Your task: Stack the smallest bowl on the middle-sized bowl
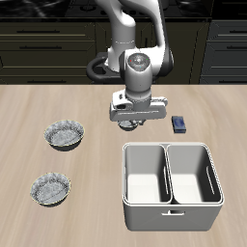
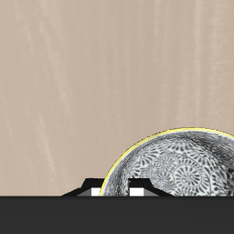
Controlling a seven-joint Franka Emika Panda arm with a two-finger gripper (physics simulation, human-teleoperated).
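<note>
The smallest bowl (image 1: 127,123), tiny, silvery and fluted, sits right under my gripper (image 1: 129,118) near the table's middle. In the wrist view the bowl (image 2: 178,164) looms close, and its rim runs between my two fingertips (image 2: 89,189), which stand close together around it. My gripper (image 2: 113,190) looks shut on that rim. I cannot tell whether the bowl is off the table. Two larger fluted silvery bowls lie apart from it: one farther back (image 1: 66,135), one nearer the front edge (image 1: 50,189). I cannot tell which of them is the middle-sized one.
A grey two-compartment caddy (image 1: 171,206) stands near the front edge, just in front of my gripper. A small dark blue block (image 1: 179,124) lies beside the gripper, behind the caddy. A dark ring at the back is part of the robot's base.
</note>
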